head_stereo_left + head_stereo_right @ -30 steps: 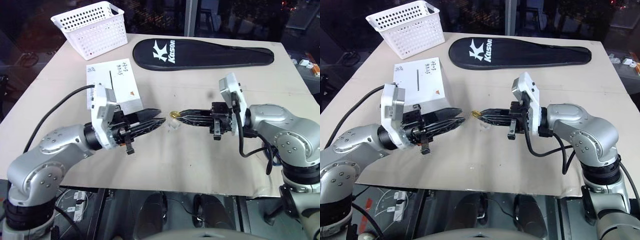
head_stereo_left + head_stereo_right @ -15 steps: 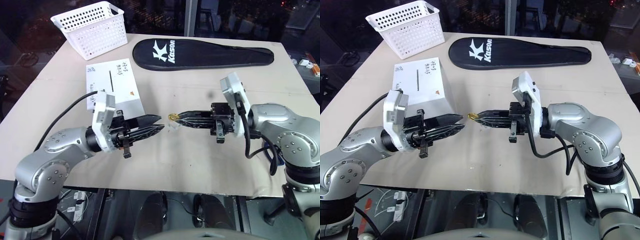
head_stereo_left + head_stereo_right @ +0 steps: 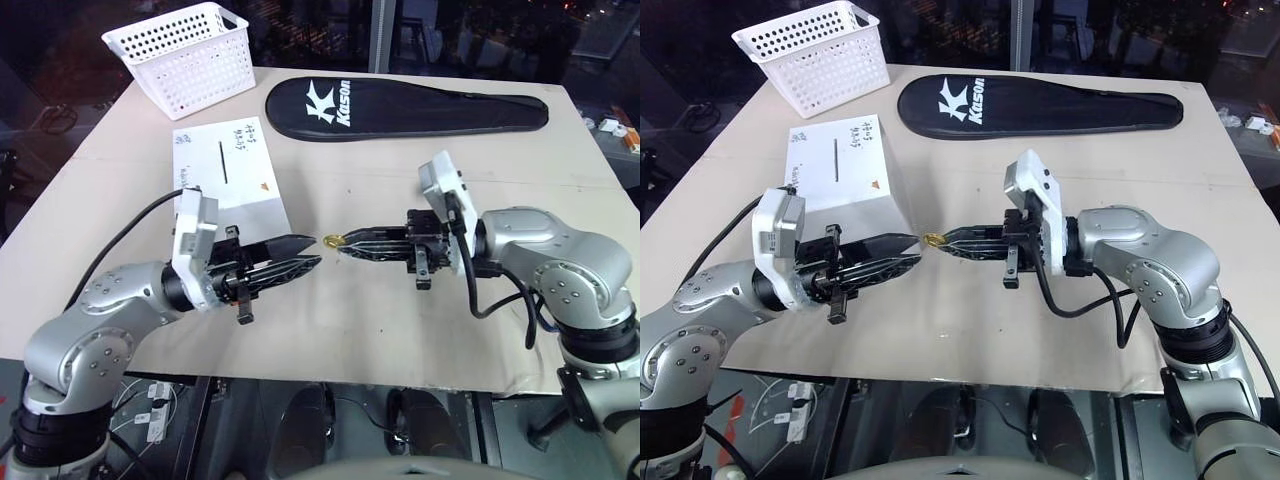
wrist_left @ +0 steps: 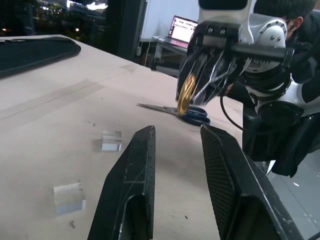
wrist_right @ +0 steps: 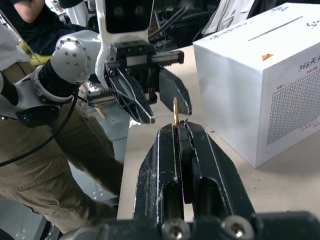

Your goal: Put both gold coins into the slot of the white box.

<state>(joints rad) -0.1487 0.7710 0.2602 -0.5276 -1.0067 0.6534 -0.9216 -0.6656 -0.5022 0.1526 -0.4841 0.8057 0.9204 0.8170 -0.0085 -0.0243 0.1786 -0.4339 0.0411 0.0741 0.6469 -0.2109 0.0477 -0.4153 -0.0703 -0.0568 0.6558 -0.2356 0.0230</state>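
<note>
A gold coin (image 3: 331,240) is pinched on edge between the closed fingers of the right gripper (image 3: 345,243), above the counter (image 3: 420,330). The left gripper (image 3: 308,252) is held just beside it, tips facing, its fingers (image 4: 135,175) parted and empty. The white box (image 3: 228,178) stands behind the left gripper, its slot (image 3: 222,161) on top.

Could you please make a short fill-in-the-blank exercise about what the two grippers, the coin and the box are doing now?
1. The right gripper is shut on a gold ____.
2. The left gripper faces it with its jaws ____.
3. The white box stands behind the ____ gripper.
4. The slot is cut in the box's ____ face.

Missing words: coin; open; left; top
</note>
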